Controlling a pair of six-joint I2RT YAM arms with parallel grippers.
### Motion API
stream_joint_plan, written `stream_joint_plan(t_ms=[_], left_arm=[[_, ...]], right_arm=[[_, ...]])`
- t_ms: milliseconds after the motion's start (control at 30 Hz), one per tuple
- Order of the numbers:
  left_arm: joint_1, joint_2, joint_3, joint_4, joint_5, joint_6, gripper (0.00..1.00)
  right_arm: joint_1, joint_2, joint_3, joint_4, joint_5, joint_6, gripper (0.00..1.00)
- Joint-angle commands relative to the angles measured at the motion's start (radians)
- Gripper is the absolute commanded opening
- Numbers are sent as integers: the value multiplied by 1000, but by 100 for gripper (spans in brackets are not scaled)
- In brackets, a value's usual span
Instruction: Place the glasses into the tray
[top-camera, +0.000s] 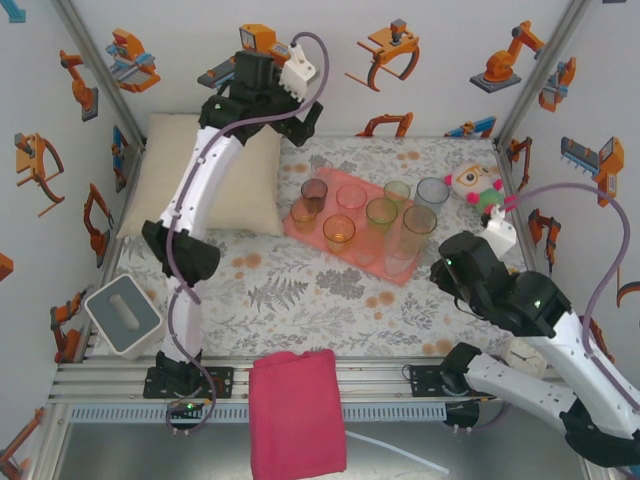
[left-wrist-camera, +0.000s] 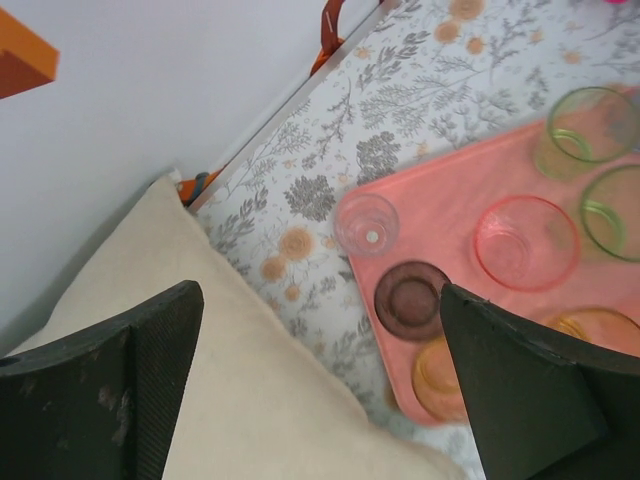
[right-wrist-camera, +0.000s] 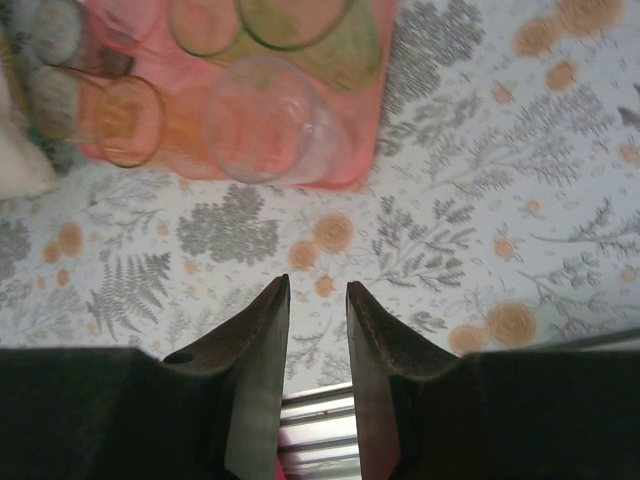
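Salmon tray (left-wrist-camera: 450, 200) holding upright tinted glasses (left-wrist-camera: 525, 243), left gripper (left-wrist-camera: 320, 295) spread wide and empty, right gripper (right-wrist-camera: 316, 283) narrowly parted, also empty

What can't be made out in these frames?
- Top view: whether the grey glass stands on the tray or just off its corner; too small.
- Left wrist view: the tray's right part, cut off by the frame edge.
- Right wrist view: the glasses, blurred; how many, unclear; top edge cuts them off.
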Motion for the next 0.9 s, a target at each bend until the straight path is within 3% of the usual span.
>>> stream_joint_plan(t_ms=[0, 167, 333, 467, 867], left_arm=[[5, -151, -96, -154, 43, -11, 97], [5, -394, -367, -180, 58, -27, 97], [4, -605, -639, -169, 76, -37, 97], [6, -736, -809, -152, 59, -40, 97], [7, -896, -1033, -133, 48, -98, 97]], right_arm=[[-27, -41, -138, -35, -51, 128, 31], [-67, -106, -340, 47, -130, 165, 30], [-239, -88, -520, 245, -332, 119, 26], [-337, -41, -582, 368, -398, 74, 23], [-626, 168, -632, 648, -562, -31, 15]])
